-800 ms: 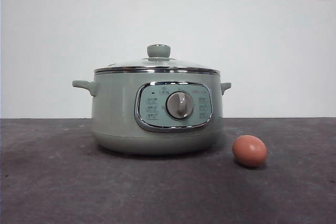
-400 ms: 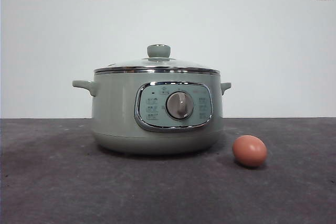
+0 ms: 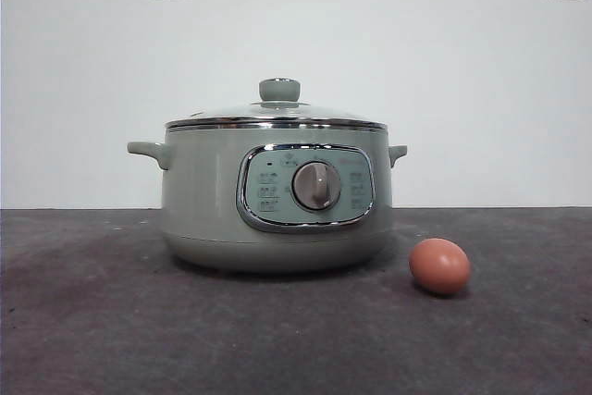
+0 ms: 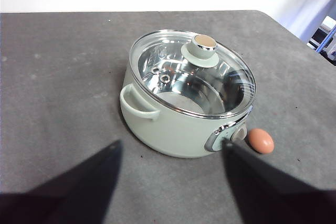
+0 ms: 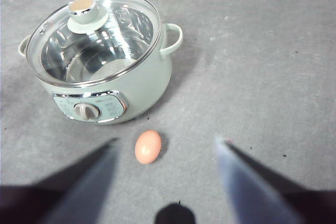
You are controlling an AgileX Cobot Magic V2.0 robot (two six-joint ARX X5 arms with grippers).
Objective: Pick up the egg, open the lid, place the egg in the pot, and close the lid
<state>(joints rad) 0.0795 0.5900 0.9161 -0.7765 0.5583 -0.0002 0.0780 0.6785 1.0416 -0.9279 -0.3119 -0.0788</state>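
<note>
Low and right of centre in the front view, the egg lies on its side on the dark counter, just beside the pot but not touching it, below the pot's right handle. On the pot the lid sits closed and level, its knob upright at the middle, and through the glass the steel bowl looks empty. No arm shows in the front view. From the right wrist camera the right gripper hangs above the counter with its jaws spread wide apart and holding nothing, the egg lying in the lower middle of that frame, nearer one jaw than the other. The left gripper also has its jaws wide apart and empty, looking down on the lid with the egg at the right of its frame. The step in hand appears to be picking up the egg, and the right gripper seems the better placed for it. To do it well, it would shift sideways until the egg sits midway between the jaws, descend straight, keep clear of the pot wall, and close gently across the egg's narrow width, since the smooth shell can roll or slip.
</note>
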